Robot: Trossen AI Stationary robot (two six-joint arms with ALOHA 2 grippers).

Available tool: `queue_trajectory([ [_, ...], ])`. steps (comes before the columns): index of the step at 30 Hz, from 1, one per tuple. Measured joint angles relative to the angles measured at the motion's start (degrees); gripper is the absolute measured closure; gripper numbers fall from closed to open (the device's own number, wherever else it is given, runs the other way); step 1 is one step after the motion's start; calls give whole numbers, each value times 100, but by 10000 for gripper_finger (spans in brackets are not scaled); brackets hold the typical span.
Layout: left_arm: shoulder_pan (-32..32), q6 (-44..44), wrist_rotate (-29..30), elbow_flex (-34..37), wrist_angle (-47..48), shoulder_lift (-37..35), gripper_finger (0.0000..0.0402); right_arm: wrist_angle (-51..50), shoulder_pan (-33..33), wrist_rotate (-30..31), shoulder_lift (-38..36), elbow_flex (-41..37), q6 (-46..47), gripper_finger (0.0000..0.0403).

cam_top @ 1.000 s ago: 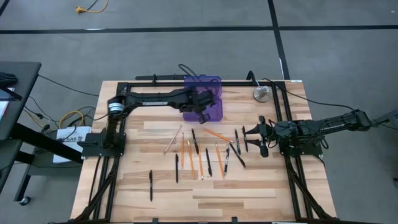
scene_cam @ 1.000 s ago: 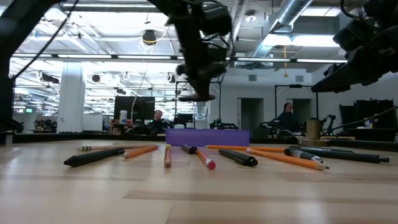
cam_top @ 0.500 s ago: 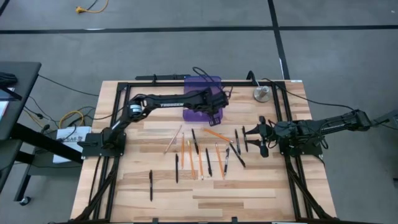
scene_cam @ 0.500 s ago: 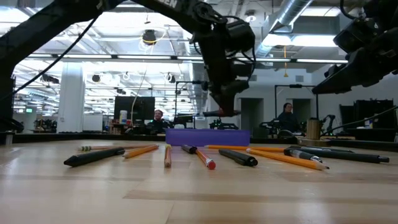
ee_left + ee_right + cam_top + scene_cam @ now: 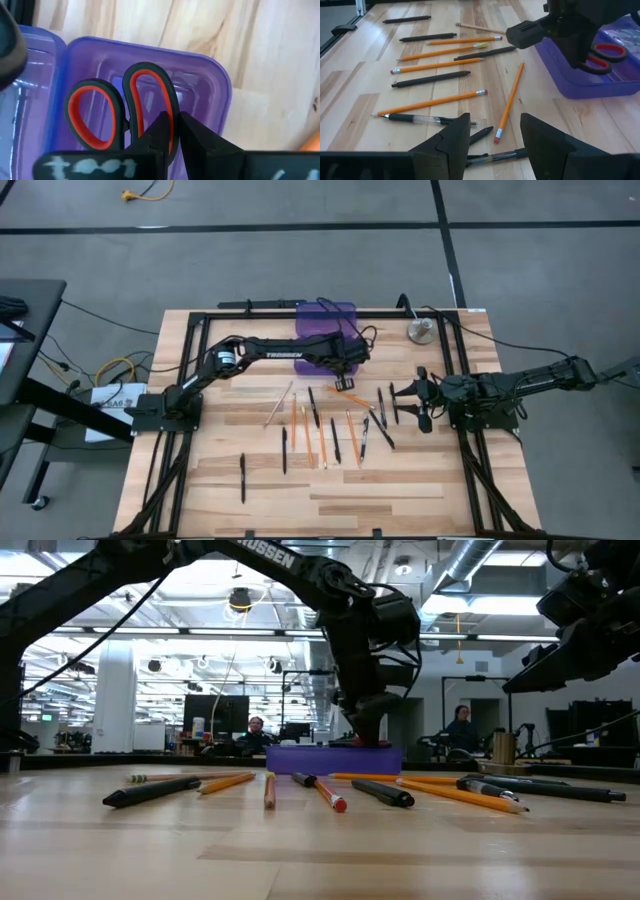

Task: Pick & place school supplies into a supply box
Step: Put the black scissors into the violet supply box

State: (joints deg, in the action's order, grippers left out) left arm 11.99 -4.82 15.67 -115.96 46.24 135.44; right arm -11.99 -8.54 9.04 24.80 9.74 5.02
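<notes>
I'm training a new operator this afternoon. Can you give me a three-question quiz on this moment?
1. True or false: the left claw is shut on the red-handled scissors.
2. What do the scissors hang over? A) round silver metal disc B) translucent purple plastic case C) bare wood
3. Which claw waits open over the orange pencils and dark pens?

Key: 1 true; 2 B; 3 the right claw.

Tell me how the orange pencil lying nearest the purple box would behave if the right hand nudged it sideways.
The orange pencil looks thin, straight and stiff, so it would probably pivot or roll rather than bend. It lies flat on smooth wood, so it likely slides easily. It seems light, and its eraser end sits close to a black pen, which a nudge might knock.
</notes>
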Motion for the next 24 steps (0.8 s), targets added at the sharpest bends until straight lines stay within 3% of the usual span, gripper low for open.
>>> queue_trajectory([
  [24,-3,-122,76,0,-86,0,359,2,0,-2,0,0,4,234],
])
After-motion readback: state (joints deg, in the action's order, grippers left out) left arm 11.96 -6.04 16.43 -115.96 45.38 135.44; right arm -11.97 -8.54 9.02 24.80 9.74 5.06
